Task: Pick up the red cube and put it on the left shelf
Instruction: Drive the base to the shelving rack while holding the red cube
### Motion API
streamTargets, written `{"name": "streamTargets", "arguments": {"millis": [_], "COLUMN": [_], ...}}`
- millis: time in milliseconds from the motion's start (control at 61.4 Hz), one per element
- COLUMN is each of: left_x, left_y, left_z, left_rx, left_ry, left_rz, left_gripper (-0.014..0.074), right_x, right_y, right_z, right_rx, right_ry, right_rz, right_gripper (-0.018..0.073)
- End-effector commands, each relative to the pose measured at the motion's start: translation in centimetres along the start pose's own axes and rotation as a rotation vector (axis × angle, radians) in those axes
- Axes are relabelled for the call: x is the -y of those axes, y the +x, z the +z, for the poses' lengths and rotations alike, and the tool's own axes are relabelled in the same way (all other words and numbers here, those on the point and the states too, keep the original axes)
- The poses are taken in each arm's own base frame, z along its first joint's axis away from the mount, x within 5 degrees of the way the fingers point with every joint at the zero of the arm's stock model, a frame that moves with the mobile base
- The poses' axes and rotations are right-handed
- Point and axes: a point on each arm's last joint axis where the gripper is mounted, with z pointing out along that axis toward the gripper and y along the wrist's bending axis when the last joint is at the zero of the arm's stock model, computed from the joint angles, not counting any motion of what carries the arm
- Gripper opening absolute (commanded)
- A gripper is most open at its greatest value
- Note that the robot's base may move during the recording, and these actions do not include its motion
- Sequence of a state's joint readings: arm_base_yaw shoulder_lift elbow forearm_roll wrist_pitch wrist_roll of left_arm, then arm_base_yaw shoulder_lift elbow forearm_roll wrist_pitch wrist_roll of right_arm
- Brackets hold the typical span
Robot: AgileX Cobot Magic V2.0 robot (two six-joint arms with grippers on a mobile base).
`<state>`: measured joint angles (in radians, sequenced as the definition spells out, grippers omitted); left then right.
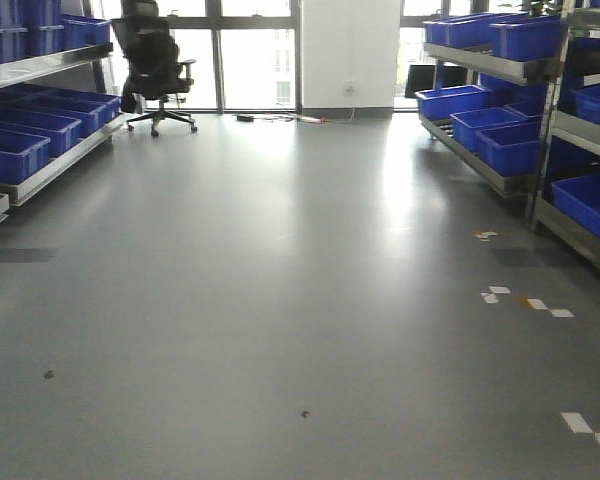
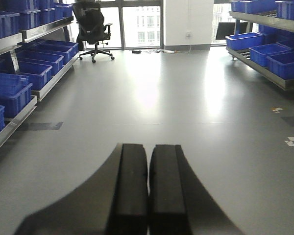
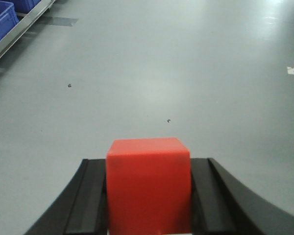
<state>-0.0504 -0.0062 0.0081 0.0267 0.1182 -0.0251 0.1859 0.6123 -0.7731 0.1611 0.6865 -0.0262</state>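
Between my right gripper's (image 3: pixel 148 164) fingers (image 3: pixel 90 196) I'm pinching the red cube (image 3: pixel 148 183). Pads are pressing both side faces, and the cube is sitting square over bare floor (image 3: pixel 147 73). Left gripper (image 2: pixel 148 147) is pressed together, carrying nothing. Left shelf (image 1: pixel 42 68) is standing well apart, off to my left, its tiers packed with blue bins (image 1: pixel 15 150).

Risks I'm watching:
- I can't tell how deep the cube is seated, so a jolt while driving could be slipping or twisting it out.
- No free flat spot on the shelf is showing from here, so I'm risking landing on a bin rim or clipping the front rail.
- Office chair (image 1: pixel 158 60) is sitting near the shelf's far end, so I'm planning the approach short of it.
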Motion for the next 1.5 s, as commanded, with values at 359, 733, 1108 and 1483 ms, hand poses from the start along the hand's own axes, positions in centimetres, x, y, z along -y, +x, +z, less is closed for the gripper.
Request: {"name": "streamTargets", "arguments": {"millis": [359, 733, 1108, 1483], "left_x": [0.02, 0.02, 0.02, 0.02], "left_y": [-0.01, -0.01, -0.01, -0.01], "left_z": [-0.01, -0.01, -0.01, -0.01], "left_rx": [0.074, 0.074, 0.074, 0.074], "left_ry": [0.003, 0.003, 0.003, 0.003], "left_rz": [-0.001, -0.001, -0.001, -0.001], "left_gripper": [0.0102, 0.0102, 0.0102, 0.0102], "right_x": [-0.16, -0.16, -0.16, -0.16], "right_y": [-1.42, -1.42, -1.41, -1.40], "right_z": [-0.47, -0.47, -0.47, -0.47], "right_rx": [0.100, 0.100, 0.099, 0.098], "right_ry": [-0.006, -0.006, -0.006, -0.006], "right_rz": [-0.006, -0.006, -0.006, -0.006], "right_gripper": [0.0029, 0.0029, 0.0029, 0.0029]}}
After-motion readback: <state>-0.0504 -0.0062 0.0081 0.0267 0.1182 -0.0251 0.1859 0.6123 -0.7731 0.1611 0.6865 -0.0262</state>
